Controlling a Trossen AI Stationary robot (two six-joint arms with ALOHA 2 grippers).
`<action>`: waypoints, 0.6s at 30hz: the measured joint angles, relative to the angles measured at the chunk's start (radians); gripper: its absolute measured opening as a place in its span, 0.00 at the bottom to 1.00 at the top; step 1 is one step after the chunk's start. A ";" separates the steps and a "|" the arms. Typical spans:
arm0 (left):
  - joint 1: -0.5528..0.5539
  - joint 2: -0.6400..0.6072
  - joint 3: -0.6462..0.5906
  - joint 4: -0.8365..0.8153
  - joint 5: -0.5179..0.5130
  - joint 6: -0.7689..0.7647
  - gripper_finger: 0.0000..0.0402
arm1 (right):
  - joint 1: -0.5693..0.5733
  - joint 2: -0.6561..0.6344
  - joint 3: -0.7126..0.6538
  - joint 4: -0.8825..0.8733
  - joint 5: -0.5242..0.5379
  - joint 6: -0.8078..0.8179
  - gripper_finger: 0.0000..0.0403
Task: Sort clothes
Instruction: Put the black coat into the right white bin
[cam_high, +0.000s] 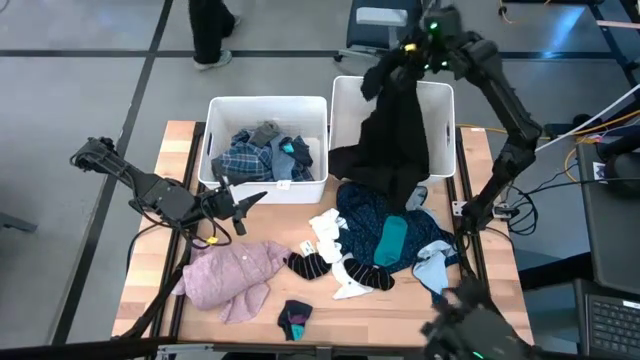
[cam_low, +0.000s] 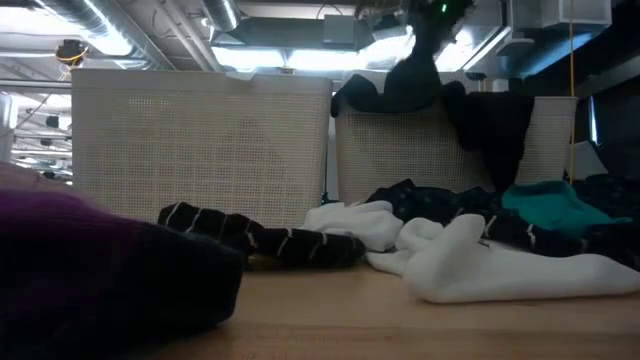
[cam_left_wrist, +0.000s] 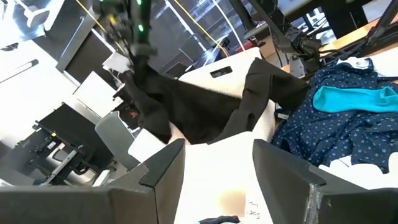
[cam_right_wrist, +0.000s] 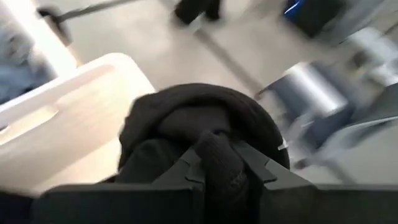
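Right wrist view: black garment (cam_right_wrist: 205, 134) pinched between right jaws.

Nothing really readable here. There's a small white tag (cam_high: 283, 184) on the front of the left bin (cam_high: 315, 190), and the left wrist view shows faint scribbled marks (cam_left_wrist: 252, 211) there, too faint to make out.

Right gripper (cam_high: 400, 55) raised over the right white plastic bin (cam_high: 442, 100), pinching a long black garment (cam_high: 395, 135) that hangs down across the bin's front rim. Left gripper (cam_high: 245, 203) is held high by the left white plastic bin (cam_high: 265, 108), fingers spread, empty. On the wooden desk (cam_high: 150, 250): pink fuzzy top (cam_high: 235, 275), navy dotted cloth (cam_high: 375, 220), striped dark socks (cam_high: 310, 265).
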 joint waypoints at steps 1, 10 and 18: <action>0.000 0.000 0.000 0.000 0.000 0.000 0.45 | 0.000 0.000 -0.047 0.009 -0.027 0.011 0.11; 0.000 0.000 0.000 -0.003 0.000 -0.006 0.45 | 0.085 0.002 -0.428 0.220 -0.026 0.008 0.11; 0.000 0.000 0.000 -0.028 0.000 -0.013 0.45 | 0.128 0.007 -0.537 0.268 -0.017 0.011 0.13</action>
